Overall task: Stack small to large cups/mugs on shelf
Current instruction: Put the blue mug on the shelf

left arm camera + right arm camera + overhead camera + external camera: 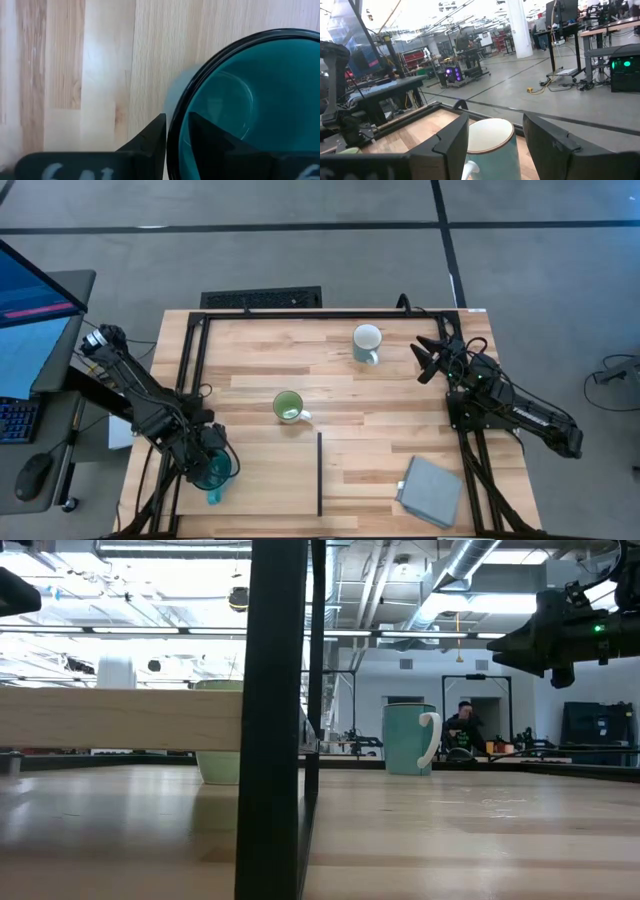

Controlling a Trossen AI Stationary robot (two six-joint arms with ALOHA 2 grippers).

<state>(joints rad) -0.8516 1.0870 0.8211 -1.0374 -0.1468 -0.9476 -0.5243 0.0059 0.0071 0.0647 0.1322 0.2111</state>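
The teal mug [212, 470] is over the left part of the pale shelf [265, 480], its handle [213, 498] pointing toward the near edge. My left gripper [212, 464] is shut on it from above. The light green mug [288, 407] stands upright on the tabletop just beyond the shelf. Farther off, the grey-blue mug [367, 343] stands upright near the far edge. My right gripper [430, 360] hovers open to the right of the grey-blue mug [490, 145], pointing at it and touching nothing. My left gripper [175, 122] holds the teal mug by its rim [172, 137], with one finger [150, 140] outside the wall and the other [210, 137] inside the bowl. The fingers point straight down from above. The mug is upright; I cannot tell whether its base rests on the shelf.
A thin black strip [320, 475] runs along the shelf's right edge. A grey-blue square pad [432, 490] lies near the table's near right corner. A black frame [300, 313] borders the far edge and both sides. Bare wood lies between the green mug and the grey-blue mug.
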